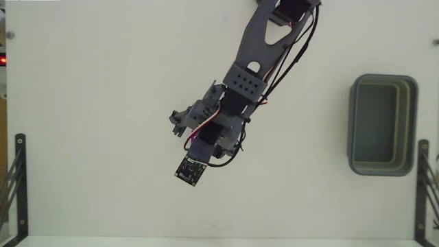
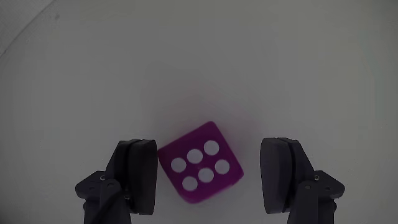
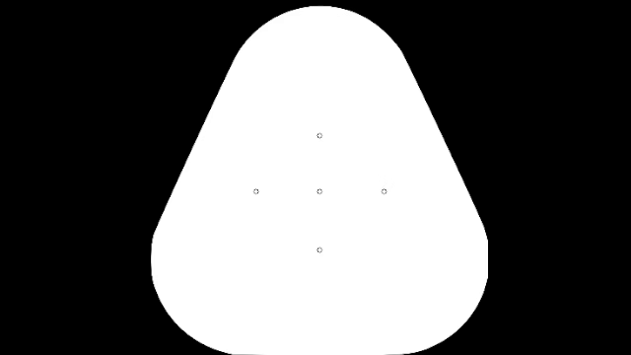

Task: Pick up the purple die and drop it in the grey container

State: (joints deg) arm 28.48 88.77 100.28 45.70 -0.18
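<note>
In the wrist view the purple die [image 2: 200, 163] lies on the white table with its six-pip face up. It sits between the dark fingers of my open gripper [image 2: 210, 177]. Its left corner is close against the left finger [image 2: 138, 177], and a wider gap separates it from the right finger [image 2: 281, 177]. In the fixed view the arm [image 1: 240, 86] reaches from the top edge down to the table's middle and hides the die. The grey container [image 1: 352, 130] stands empty at the right side of the table, far from the gripper.
A small black circuit board [image 1: 192, 169] hangs at the arm's lower end. Black metal brackets stand at the lower left [image 1: 17, 185] and lower right [image 1: 422, 185] edges. White table surface stretches between the arm and the container.
</note>
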